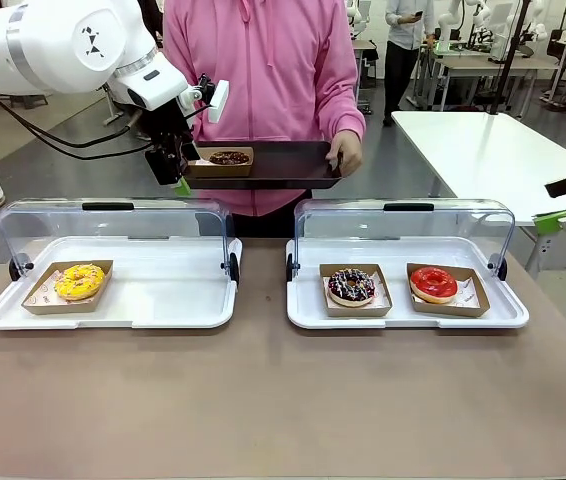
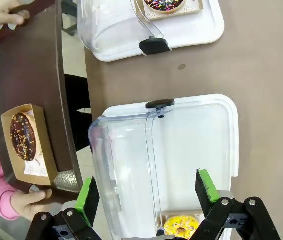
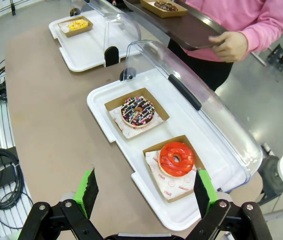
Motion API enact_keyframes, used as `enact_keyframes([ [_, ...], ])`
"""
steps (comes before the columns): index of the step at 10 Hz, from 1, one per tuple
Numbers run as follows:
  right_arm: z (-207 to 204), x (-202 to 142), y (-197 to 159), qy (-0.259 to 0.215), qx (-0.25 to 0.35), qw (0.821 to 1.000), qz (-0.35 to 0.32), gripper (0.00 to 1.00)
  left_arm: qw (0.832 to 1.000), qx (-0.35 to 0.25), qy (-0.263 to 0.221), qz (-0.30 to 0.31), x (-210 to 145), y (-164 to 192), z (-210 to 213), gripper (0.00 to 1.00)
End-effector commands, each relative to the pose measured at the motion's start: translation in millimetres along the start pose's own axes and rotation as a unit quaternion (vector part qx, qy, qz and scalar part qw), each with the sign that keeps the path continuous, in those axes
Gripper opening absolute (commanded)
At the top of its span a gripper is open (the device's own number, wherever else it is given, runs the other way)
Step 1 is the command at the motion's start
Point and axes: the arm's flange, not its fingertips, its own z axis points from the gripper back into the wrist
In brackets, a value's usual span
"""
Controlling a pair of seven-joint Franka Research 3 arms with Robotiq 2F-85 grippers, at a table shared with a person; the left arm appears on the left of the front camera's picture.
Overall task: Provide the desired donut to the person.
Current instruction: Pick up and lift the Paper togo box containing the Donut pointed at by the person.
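One donut [image 1: 79, 281] in left case [image 1: 163, 292], two in right case [image 1: 305, 308]

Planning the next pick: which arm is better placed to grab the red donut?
Right: the right tool, open, hangs near the red donut; the left tool is across at the person's tray.

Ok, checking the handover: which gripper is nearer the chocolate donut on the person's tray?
Left. The left gripper hangs open right beside the chocolate donut, at the brown tray's edge. The right gripper is far off at the table's right end, also open.
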Motion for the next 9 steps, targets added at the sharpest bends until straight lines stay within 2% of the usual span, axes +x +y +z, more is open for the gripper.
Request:
enact_keyframes([
  [1,-1,0,-1,-0.006,0.006,1.0,0.0,1.0,1.0,0.0,0.0,0.0,0,0,0,1.0],
  [2,-1,0,-1,-0.006,0.006,1.0,0.0,1.0,0.998,-0.037,-0.04,0.02,-7,-13,23,1.0],
  [3,-1,0,-1,-0.006,0.006,1.0,0.0,1.0,0.994,-0.059,-0.076,0.052,-31,-30,49,1.0],
  [4,-1,0,-1,-0.006,0.006,1.0,0.0,1.0,0.989,-0.06,-0.102,0.091,-65,-44,70,1.0],
  [5,-1,0,-1,-0.006,0.006,1.0,0.0,1.0,0.984,-0.071,-0.129,0.104,-98,-64,82,1.0],
  [7,-1,0,-1,-0.006,0.006,1.0,0.0,1.0,0.977,-0.053,-0.174,0.114,-143,-103,90,1.0],
  [9,-1,0,-1,-0.006,0.006,1.0,0.0,1.0,0.961,-0.021,-0.235,0.145,-186,-134,102,1.0],
])
